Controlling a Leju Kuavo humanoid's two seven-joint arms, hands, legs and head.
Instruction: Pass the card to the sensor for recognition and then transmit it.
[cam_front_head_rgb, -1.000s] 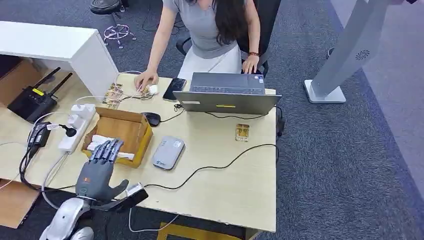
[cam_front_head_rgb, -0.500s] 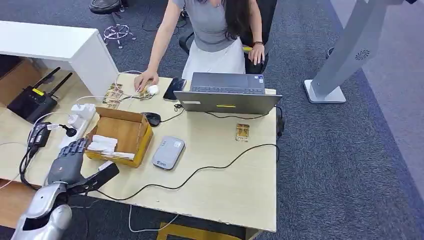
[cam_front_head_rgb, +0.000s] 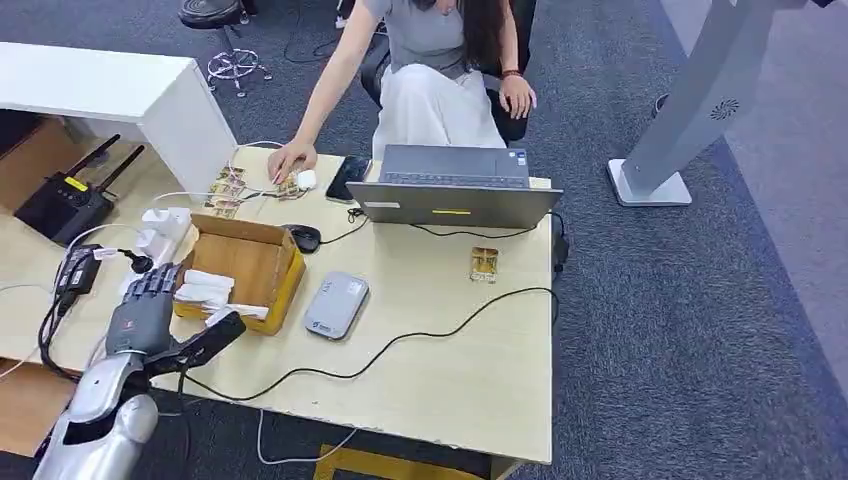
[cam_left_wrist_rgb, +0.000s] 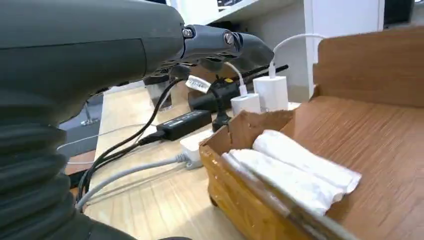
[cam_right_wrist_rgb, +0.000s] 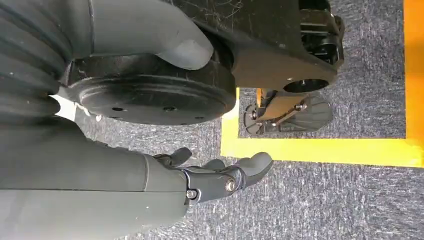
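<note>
The left hand (cam_front_head_rgb: 148, 312) now sits at the near left corner of the cardboard box (cam_front_head_rgb: 262, 262), having swung away from the box's middle a second ago and then edged back toward it. Its fingers are spread and hold nothing, the wrist camera's mount reaching toward the box's front wall. The left wrist view looks straight into the box, where white folded sheets (cam_left_wrist_rgb: 300, 172) lie against the near wall; whether a card is among them I cannot tell. One card (cam_front_head_rgb: 485, 264) lies flat on the desk (cam_front_head_rgb: 470, 370) in front of the laptop (cam_front_head_rgb: 455, 185), well apart from the hand. The grey sensor (cam_front_head_rgb: 337, 304) sits just beside the box. The right hand (cam_right_wrist_rgb: 220, 177) hangs over the floor, fingers loosely apart and empty. The pick-up seems not yet made.
</note>
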